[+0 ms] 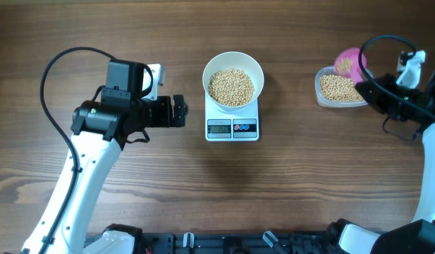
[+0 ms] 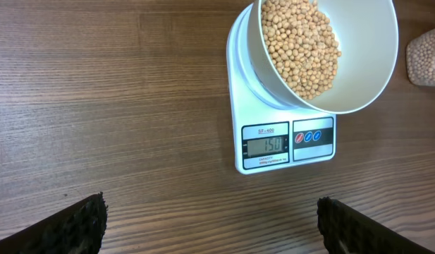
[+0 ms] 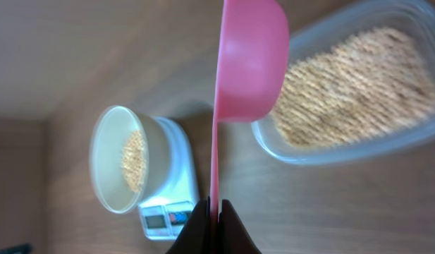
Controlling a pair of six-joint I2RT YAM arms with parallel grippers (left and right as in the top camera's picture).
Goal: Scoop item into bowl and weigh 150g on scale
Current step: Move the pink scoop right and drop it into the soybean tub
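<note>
Right claw (image 3: 213, 212): closed on pink scoop (image 3: 249, 56) handle, held at tub (image 3: 358, 92) edge; bowl (image 1: 233, 81) on scale (image 1: 232, 128) well leftward; left claw (image 1: 180, 111) open, nearer.

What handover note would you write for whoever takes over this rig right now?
Left hand open, empty, left of the scale.
Right hand shut on the pink scoop handle, scoop above the clear tub.
White bowl of soybeans sits on the scale; display appears to read 150.
Done: weighing, it seems. Left: set the scoop down.
</note>
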